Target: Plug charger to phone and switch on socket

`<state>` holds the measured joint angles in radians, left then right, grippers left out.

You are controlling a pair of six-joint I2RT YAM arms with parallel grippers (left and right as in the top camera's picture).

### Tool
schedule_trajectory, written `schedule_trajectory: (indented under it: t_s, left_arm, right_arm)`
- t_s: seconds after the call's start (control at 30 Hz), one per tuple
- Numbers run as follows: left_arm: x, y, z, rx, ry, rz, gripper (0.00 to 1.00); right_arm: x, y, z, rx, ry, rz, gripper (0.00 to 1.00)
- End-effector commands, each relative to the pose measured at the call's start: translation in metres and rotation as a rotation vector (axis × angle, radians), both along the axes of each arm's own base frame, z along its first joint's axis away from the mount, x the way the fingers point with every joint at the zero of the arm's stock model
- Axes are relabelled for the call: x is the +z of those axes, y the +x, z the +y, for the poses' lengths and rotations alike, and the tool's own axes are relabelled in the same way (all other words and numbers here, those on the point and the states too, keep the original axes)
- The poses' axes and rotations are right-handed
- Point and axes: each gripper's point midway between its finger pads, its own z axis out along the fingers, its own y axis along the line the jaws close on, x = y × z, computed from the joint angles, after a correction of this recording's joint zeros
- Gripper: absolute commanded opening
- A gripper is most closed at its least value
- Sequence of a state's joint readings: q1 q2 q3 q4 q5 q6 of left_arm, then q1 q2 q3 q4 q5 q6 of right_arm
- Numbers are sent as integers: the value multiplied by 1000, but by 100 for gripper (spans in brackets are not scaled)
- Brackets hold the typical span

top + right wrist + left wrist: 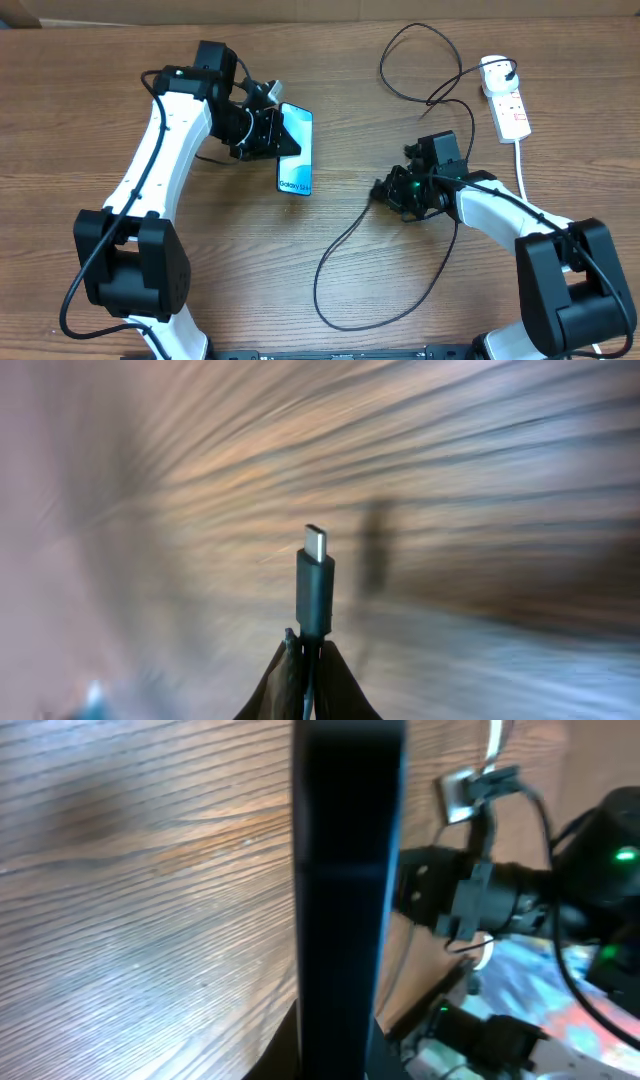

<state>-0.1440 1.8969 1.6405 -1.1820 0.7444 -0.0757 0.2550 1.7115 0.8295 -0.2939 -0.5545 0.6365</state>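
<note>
Wood-grain counter [260, 290] spreads under both my arms in the overhead view. My left tool [266, 132] is clamped on the phone [296, 150], left of the counter's middle. The phone's long axis runs from far edge to near edge, with the Galaxy end nearest me. My right tool [388, 190] sits to its right, closed on the charger [335, 245] close to its tip, so the phone lies to that tool's left with bare wood between. The socket [508, 105] lies by the far right corner, nearer my right arm, with the charger's white head apparently seated in it.

Left wrist view: the phone [345, 870] shows edge-on as a dark upright bar, with my right arm [500, 900] beyond it.

Right wrist view: pinched fingers [280, 685] hold the connector [314, 590] pointing straight out, its bare tip clear. I judge the tip must line up with the port at the phone's Galaxy end.
</note>
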Motion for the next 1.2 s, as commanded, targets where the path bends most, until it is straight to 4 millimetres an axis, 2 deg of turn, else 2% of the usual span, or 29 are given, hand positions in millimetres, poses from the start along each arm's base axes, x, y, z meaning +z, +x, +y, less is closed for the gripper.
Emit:
schedule_trajectory:
  t_s: [0.0,0.1,0.2,0.23,0.47,0.57,0.8,1.17]
  left_arm:
    - [30,8,-8,9,-195,-24,4]
    - [44,14,-4,27,-291,-32,4]
    - [63,17,2,46,-415,-33,4]
    - [71,18,5,52,-463,-32,4]
    - [88,17,4,44,-572,-26,4]
    - [97,15,1,34,-625,-20,4]
    - [98,13,1,37,-629,-9,4]
    - [90,7,3,45,-590,22,4]
  right_arm:
    - [41,-20,31,233,236,-89,4]
    - [57,-31,42,313,342,-104,4]
    - [85,-48,54,431,524,-135,4]
    - [100,-56,58,478,616,-143,4]
    - [147,-79,63,638,881,-184,4]
    - [147,-85,69,661,885,-169,4]
    - [148,-110,91,754,898,-129,4]
    - [167,-108,102,801,902,-155,4]
